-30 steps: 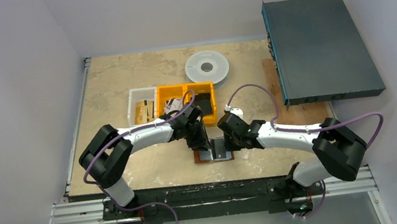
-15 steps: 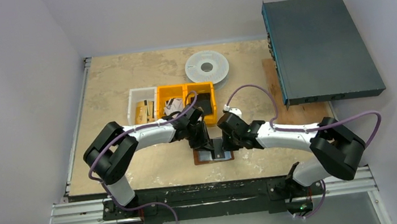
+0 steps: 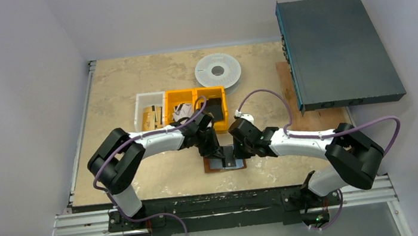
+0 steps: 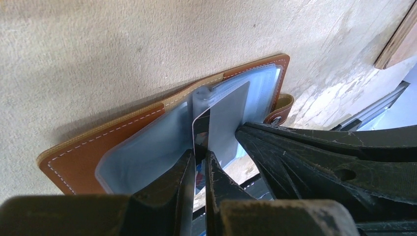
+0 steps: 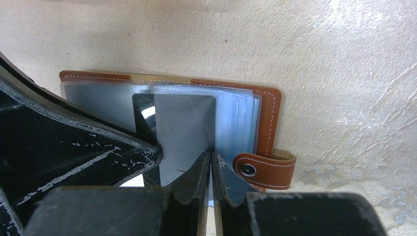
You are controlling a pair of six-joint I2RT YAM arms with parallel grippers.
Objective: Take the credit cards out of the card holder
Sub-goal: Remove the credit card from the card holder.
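Brown leather card holder (image 5: 276, 113), white stitching (image 5: 269, 129), clear sleeves (image 5: 237, 123), grey card (image 5: 184, 130) protruding

White arm links (image 3: 158, 139), black joints (image 3: 113, 166), purple cables (image 3: 260, 91)

The white-and-black jointed left arm (image 3: 155, 138) and matching right arm (image 3: 305, 138) stretch inward, elbows out, wrists tipped down, tips almost meeting. The left black two-finger gripper (image 4: 197, 164) pinches a thin flat credit card (image 4: 200, 129) by its edge. The right black two-finger gripper (image 5: 211, 164) has its fingers pressed nearly together.
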